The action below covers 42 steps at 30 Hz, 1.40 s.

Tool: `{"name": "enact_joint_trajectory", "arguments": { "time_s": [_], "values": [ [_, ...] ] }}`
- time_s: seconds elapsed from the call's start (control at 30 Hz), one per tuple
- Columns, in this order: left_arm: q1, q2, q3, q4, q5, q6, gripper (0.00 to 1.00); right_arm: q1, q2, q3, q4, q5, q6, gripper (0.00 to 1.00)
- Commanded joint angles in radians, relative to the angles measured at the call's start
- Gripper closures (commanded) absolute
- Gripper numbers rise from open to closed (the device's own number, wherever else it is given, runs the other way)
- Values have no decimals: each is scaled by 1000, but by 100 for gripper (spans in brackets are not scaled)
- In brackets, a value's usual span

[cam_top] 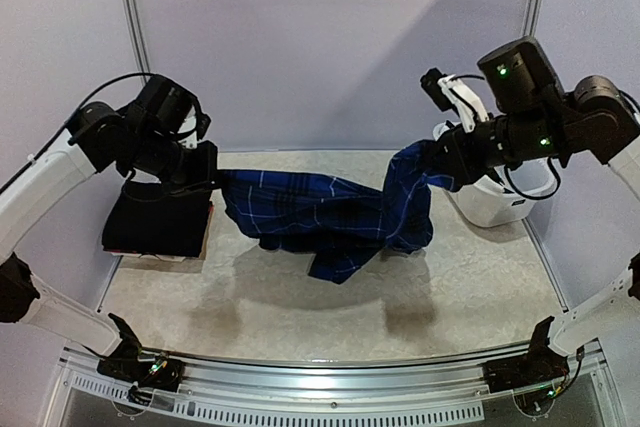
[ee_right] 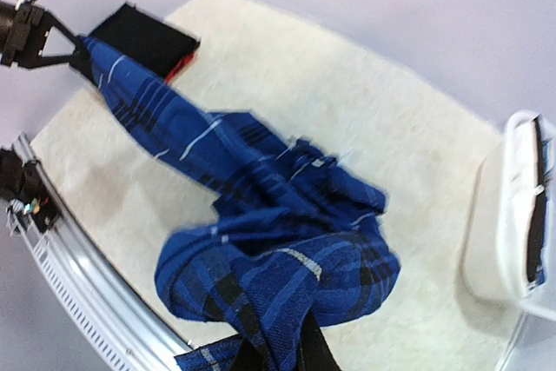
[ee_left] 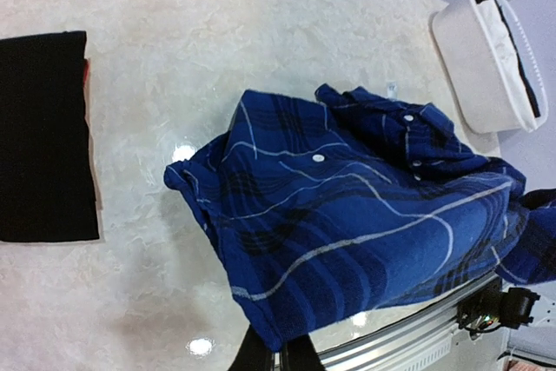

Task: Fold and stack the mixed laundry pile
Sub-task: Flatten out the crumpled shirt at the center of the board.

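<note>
A blue plaid button shirt [cam_top: 320, 212] hangs stretched in the air between my two grippers, sagging in the middle just above the table. My left gripper [cam_top: 212, 182] is shut on its left edge [ee_left: 280, 349]. My right gripper [cam_top: 437, 159] is shut on bunched cloth at its right end [ee_right: 278, 349]. In the left wrist view the shirt [ee_left: 347, 232] shows white buttons. A folded black garment [cam_top: 155, 222] lies flat at the table's left side, on top of something with a red edge [ee_left: 87, 76].
A white plastic basket [cam_top: 495, 202] stands at the right rear of the table, with dark cloth along its rim [ee_left: 521, 67]. A metal rail [cam_top: 330, 372] runs along the near edge. Pale walls enclose the back and sides.
</note>
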Motion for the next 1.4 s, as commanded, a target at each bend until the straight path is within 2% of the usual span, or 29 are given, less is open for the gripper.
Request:
{"name": "enact_joint_trajectory", "arguments": {
  "time_s": [0.0, 0.33, 0.53, 0.7, 0.83, 0.97, 1.1, 1.23, 1.3, 1.37],
  "values": [
    [55, 2, 127, -111, 14, 14, 100, 6, -4, 140, 9, 139, -82, 100],
    [117, 62, 511, -243, 56, 105, 100, 6, -132, 236, 287, 283, -353, 100],
    [150, 63, 702, -250, 118, 157, 100, 7, -189, 296, 445, 316, -528, 100],
    [165, 28, 781, -184, 201, 194, 100, 6, -233, 373, 583, 305, -675, 100],
    [169, -37, 783, -42, 266, 201, 100, 6, -255, 465, 659, 286, -791, 100],
    [170, -86, 777, 120, 262, 192, 100, 6, -252, 531, 761, 263, -925, 100],
    [171, -52, 788, 228, 198, 167, 100, 6, -179, 553, 922, 252, -1077, 100],
    [187, 85, 889, 134, 9, 136, 100, -5, 39, 627, 1091, 388, -1325, 100],
    [211, 145, 876, 102, -48, 97, 100, -100, 144, 658, 1024, 392, -1333, 100],
    [246, 189, 808, 102, -64, 63, 100, -235, 223, 628, 928, 354, -1218, 100]
  ]
}}
